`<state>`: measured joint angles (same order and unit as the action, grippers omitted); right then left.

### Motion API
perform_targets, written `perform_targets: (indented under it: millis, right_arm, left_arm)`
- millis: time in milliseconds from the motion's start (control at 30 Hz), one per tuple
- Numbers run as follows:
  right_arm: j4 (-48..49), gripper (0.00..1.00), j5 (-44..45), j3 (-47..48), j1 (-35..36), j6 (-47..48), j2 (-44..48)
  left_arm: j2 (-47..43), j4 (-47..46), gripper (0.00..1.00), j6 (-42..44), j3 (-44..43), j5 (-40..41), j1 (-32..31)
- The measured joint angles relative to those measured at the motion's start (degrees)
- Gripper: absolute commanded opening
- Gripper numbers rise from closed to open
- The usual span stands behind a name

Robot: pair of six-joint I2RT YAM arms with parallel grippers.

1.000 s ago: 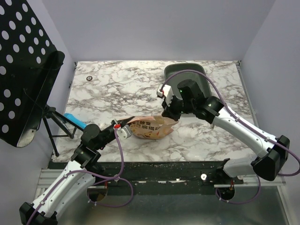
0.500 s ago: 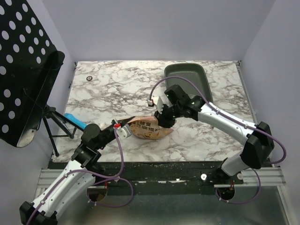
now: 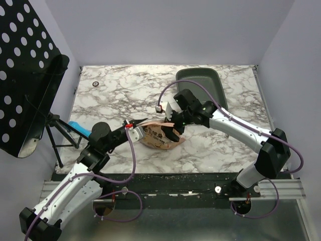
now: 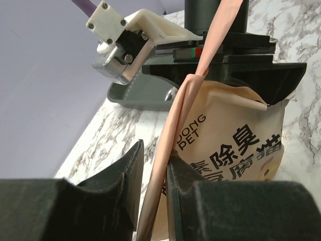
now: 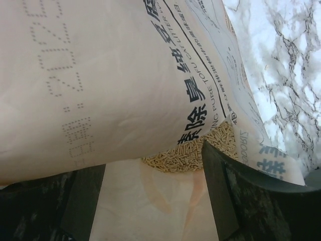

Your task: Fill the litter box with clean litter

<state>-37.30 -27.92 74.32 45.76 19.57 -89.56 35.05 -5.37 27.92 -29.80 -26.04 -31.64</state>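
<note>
Both grippers are sitting at your litter bag [image 3: 159, 136] mid-frame: the left gripper [image 3: 134, 125] is standing narrowly parted around the bag's edge strip [image 4: 173, 125], the right gripper [image 3: 171, 131] is gaping wide at its mouth, where clean litter [image 5: 188, 153] is showing, and the litter box [image 3: 199, 83] is lying upper right, apart from it.

Litter box [image 3: 198, 79] at table [image 3: 125, 95] far edge, right of centre. Bag [image 3: 156, 139] lies near the near edge, about mid-width, well in front of the box. Clean litter [image 5: 193, 153] inside the bag. Left gripper [image 3: 134, 129] at the bag's left end, right gripper [image 3: 173, 130] at its right end. Small round thing [image 3: 95, 83] near far-left corner. Perforated stand [image 3: 25, 75] off the left edge.
</note>
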Motion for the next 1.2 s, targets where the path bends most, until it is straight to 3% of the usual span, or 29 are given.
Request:
perform_targets:
  millis: [167,367,533,733,833,900,1200]
  right_arm:
    - [-0.2,0.90,4.7,0.1,0.0,-0.8,3.3]
    - [-0.6,0.95,18.0,0.7,-0.4,-3.9,13.7]
    - [0.1,0.95,27.9,2.7,-5.4,-7.6,17.3]
    - [0.5,0.88,36.9,6.9,-15.8,-19.1,11.1]
    - [0.7,0.96,39.3,8.6,-18.6,-25.0,5.6]
    - [0.8,0.96,39.0,9.1,-19.3,-28.3,2.5]
    - [2.7,0.77,38.1,9.2,-22.5,-39.3,-6.4]
  left_arm:
    - [0.8,1.2,0.32,1.1,-1.0,0.5,0.0]
    - [-1.4,-1.7,0.33,1.2,-0.3,1.1,0.1]
    - [-2.1,-3.1,0.39,0.9,0.1,1.2,0.1]
    - [-2.5,-4.2,0.43,-0.5,0.3,1.1,0.1]
    - [-3.5,-4.2,0.45,-1.5,0.3,1.0,0.1]
    - [-4.6,-4.2,0.45,-2.5,0.3,1.1,0.1]
    - [-10.4,-6.3,0.45,-9.6,-1.7,5.7,0.1]
